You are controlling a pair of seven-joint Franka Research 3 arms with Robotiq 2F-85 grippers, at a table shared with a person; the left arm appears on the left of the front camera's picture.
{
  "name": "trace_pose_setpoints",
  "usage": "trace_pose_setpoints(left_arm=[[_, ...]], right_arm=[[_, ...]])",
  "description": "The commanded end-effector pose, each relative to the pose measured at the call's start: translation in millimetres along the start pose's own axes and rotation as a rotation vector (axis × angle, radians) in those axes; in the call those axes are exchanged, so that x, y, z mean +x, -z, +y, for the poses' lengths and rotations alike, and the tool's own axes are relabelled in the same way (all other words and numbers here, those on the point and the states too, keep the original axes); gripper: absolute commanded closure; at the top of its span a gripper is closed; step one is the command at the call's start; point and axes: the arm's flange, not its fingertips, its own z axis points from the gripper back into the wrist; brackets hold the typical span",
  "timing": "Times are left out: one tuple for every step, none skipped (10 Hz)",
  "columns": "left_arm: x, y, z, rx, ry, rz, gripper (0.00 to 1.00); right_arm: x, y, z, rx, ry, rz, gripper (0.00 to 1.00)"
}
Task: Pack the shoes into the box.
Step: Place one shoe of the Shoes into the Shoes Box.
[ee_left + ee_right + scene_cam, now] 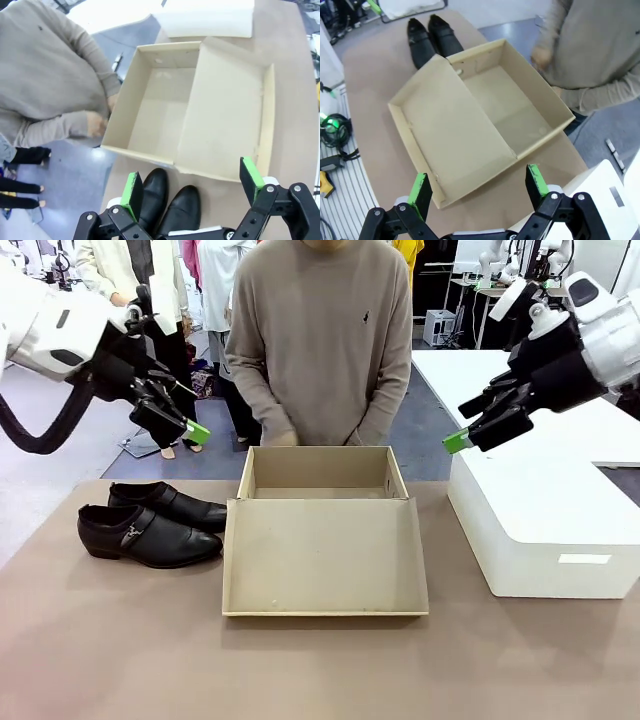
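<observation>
1. Front view, looking across a brown table point(300, 670) at a person point(320, 330) in a beige sweater who stands at the far side.
2. The box point(397, 476) is tan cardboard and sits mid-table with its hinged lid folded flat toward my side, so the tray is open from above. Nothing lies inside it.
3. The shoes point(150, 525) are glossy black with a side strap and a small buckle. They stand side by side on the table just left of the box, toes pointing at it, and the farther toe is just beside the lid's corner. Neither is packed yet.
4. My left gripper point(185, 423) hangs in the air above and beyond the shoes, jaws spread wide and holding nothing. In the left wrist view the shoe toes lie below, between its green pads point(132, 192) — I judge this the arm for the first pick.
5. My right gripper point(470, 427) hovers high to the right of the box, beside a larger white box point(540, 530). Its jaws are just as wide and empty.
6. The person's hand point(96, 123) rests by the far wall of the box — I judge both arms are raised and apart to leave that space free.
</observation>
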Motion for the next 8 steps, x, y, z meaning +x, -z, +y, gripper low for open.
trace_pose_setpoints(left_arm=[[-11,-6,7,-0.057,0.007,-0.013,0.00],[-16,-11,7,-0.059,0.004,-0.018,0.00],[-20,-16,8,-0.065,-0.001,-0.031,0.00],[-26,-20,8,-0.061,-0.016,-0.038,0.00],[-33,-25,7,-0.062,-0.022,-0.050,0.00],[-36,-28,8,-0.072,-0.027,-0.068,0.00],[-38,-29,10,-0.076,-0.033,-0.075,0.00],[-38,-29,13,-0.069,-0.049,-0.069,0.00]], right_arm=[[-13,1,-3,0.065,-0.042,-0.053,0.00],[-14,-2,-3,0.077,-0.053,-0.068,0.00],[-15,-4,-4,0.077,-0.057,-0.073,0.00],[-16,-5,-4,0.079,-0.057,-0.077,0.00],[-17,-6,-5,0.087,-0.062,-0.082,0.00],[-18,-6,-5,0.099,-0.063,-0.089,0.00],[-18,-6,-5,0.100,-0.064,-0.092,0.00],[-18,-6,-4,0.103,-0.060,-0.094,0.00]])
